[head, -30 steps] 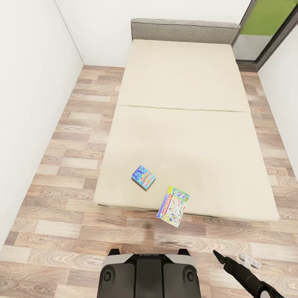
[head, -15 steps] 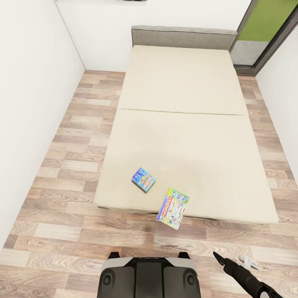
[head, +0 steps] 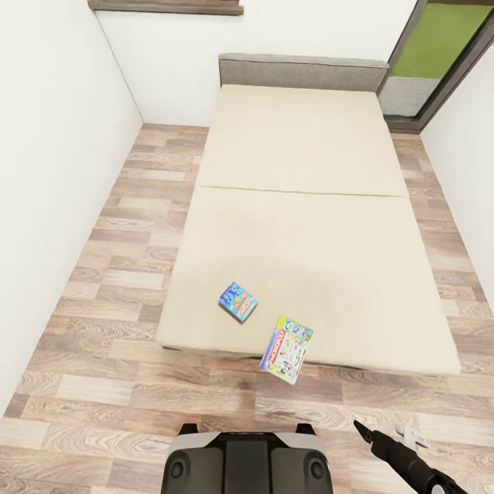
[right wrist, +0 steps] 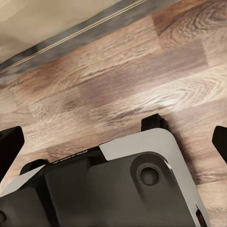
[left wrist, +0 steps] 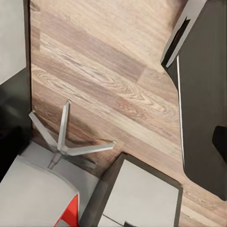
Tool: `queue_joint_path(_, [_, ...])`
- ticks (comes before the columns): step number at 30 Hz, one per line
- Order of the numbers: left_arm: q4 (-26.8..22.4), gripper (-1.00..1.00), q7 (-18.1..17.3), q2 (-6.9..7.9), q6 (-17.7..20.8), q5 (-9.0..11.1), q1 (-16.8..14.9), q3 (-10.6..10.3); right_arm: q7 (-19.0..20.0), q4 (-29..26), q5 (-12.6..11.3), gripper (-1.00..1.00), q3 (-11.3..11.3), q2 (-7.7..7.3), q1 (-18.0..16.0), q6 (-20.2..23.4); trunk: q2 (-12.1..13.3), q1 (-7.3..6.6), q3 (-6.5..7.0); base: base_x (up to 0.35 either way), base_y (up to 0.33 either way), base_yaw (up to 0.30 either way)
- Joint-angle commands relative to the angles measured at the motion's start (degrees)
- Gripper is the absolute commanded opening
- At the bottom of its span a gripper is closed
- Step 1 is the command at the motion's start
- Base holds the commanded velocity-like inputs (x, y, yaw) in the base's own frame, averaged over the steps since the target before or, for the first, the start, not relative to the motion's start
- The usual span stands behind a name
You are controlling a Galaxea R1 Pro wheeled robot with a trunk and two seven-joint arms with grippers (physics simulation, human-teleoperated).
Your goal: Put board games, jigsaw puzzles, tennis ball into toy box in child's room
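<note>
Two board games lie at the foot end of the bed [head: 302, 206], exactly as before: you've only tilted the head view, so a dark window sill now shows above the headboard. The small blue game [head: 238, 301] rests inside the foot edge; the green-edged game [head: 287, 348] beside it overhangs that edge. Your right gripper [head: 384, 436] hangs over the floor [head: 103, 274] short of the bed, fingers spread, holding nothing.

The print on the small blue box [head: 238, 301] and the green-edged box [head: 287, 348] is too small to read, the window [head: 427, 62] is cut off by the edge, and the right tool [head: 384, 433] is cropped.
</note>
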Motion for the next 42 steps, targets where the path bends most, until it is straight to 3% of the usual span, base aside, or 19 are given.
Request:
queue_joint_path(1, [0.1,1.00,0.2,-0.01,-0.2,-0.4,0.0,0.4,0.2,-0.1,-0.5,1.00,-0.1,0.02,0.0,0.6,-0.1,0.03,0.04,0.000,0.000,0.000])
queue_joint_path(42, [0.1,1.00,0.2,0.02,-0.2,-0.4,0.0,0.4,0.2,0.0,-0.5,1.00,-0.1,0.00,0.0,0.6,-0.1,0.03,3.85,0.000,0.000,0.000])
